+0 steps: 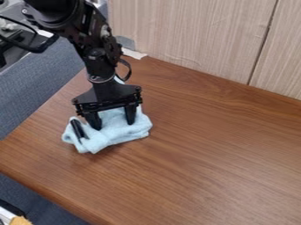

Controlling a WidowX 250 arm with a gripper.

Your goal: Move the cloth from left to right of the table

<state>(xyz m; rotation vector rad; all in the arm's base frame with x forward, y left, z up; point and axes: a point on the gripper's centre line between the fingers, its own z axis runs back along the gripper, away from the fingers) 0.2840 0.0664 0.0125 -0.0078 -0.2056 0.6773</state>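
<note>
Cloth [120, 129] in pale blue lies crumpled on the left part of the wooden table [217, 154], so the task looks barely begun: the gripper is at the cloth, but the carry to the right is all left to do. The black two-finger gripper [112, 122] hangs directly over it, its fingers standing wide apart, tips down against the fabric, with loose folds between them; I see no firm pinch. A slim black stick-like item [78, 129] sits in the folds at the cloth's left end; what it is, I cannot tell. What remains, I judge, is to close on a good bunch of fabric, lift it, take it across to the table's right side and release it there.
</note>
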